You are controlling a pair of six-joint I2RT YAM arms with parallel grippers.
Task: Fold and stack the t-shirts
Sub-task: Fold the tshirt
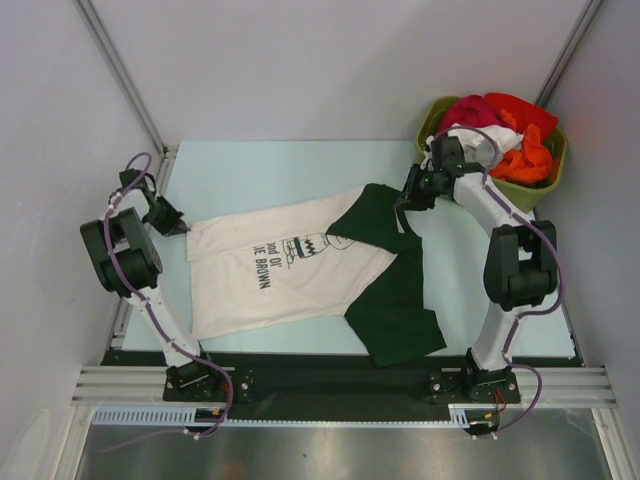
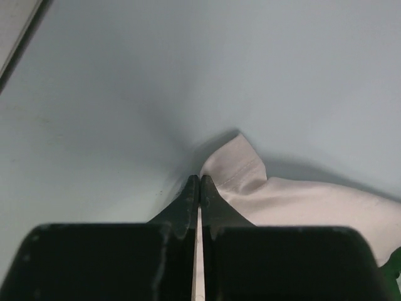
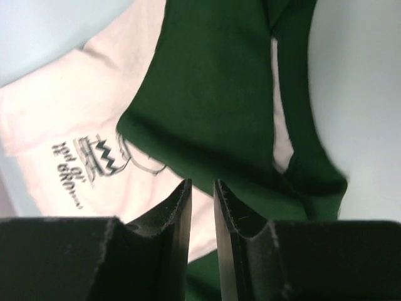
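T-shirt: soft matt cloth, cream-white with dark green panels. Table: smooth, matt, pale blue surface. Fingers: black, matt, faintly scuffed plastic. Tub: smooth olive-green plastic.

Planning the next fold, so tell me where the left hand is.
Top view: the left hand is at the table's left side, shut on the cream t-shirt's far-left corner.

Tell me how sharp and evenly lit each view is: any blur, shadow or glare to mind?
Top external: even light, sharp, print on the t-shirt legible. Left wrist: left tool close and soft-edged, a soft shadow beside the raised cloth corner. Right wrist: right tool dark and slightly blurred, lettering soft, no glare.
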